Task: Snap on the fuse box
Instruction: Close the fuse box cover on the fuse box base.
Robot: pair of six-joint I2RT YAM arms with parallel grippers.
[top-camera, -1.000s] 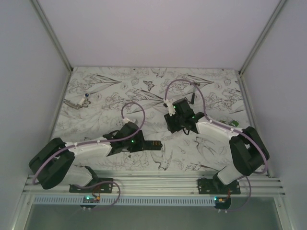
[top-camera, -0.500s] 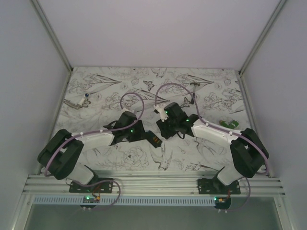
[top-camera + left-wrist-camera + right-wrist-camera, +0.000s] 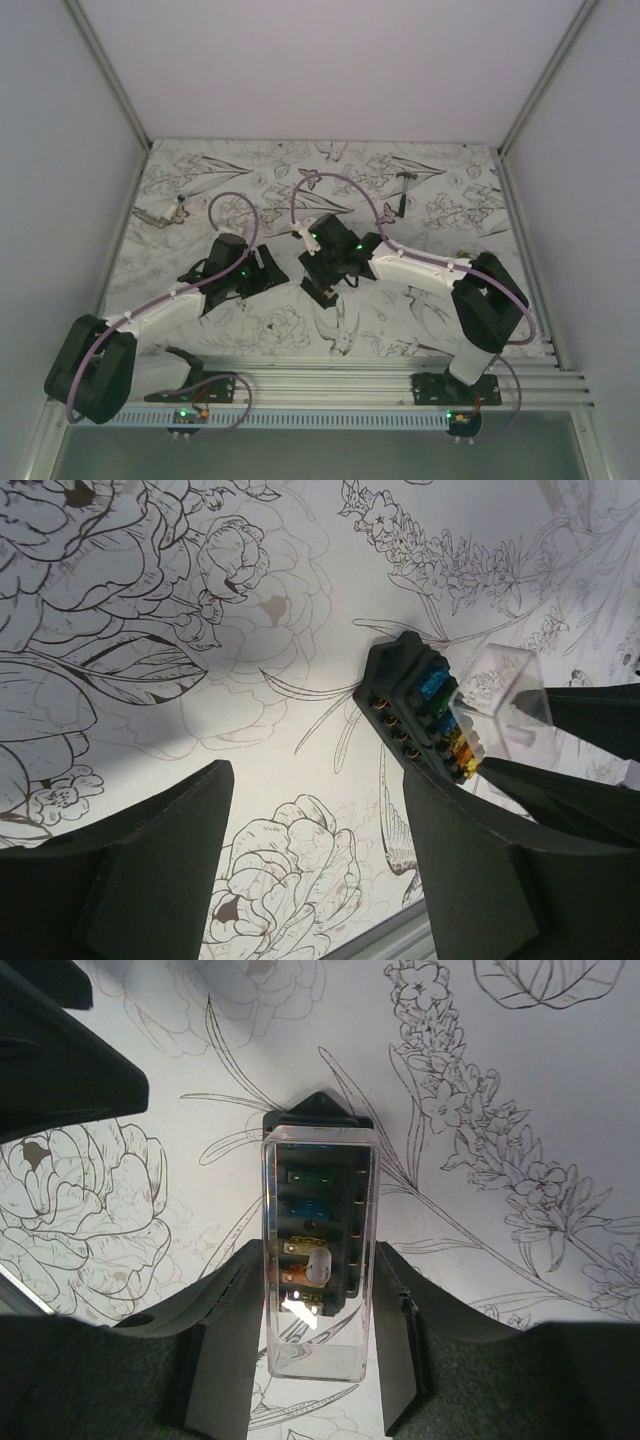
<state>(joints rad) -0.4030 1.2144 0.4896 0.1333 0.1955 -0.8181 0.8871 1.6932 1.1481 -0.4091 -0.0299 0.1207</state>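
White, flower-printed covering lines the table (image 3: pixel 420 325), which is enclosed by pale walls (image 3: pixel 330 70). The right gripper (image 3: pixel 322 280) angles down over the fuse box (image 3: pixel 321 294), its fingers clamped on the clear lid (image 3: pixel 315 1290). The left gripper (image 3: pixel 266 272) hovers just left of the fuse box, jaws wide apart over bare table. The left wrist view shows the coloured fuses (image 3: pixel 445 720) side-on, while the right wrist view looks straight down through the lid.

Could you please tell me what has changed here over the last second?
The left tool let go of the fuse box, opened and drew back leftward. The right tool swung left over the box, holding the clear cover on it. The far-left small object stayed put.
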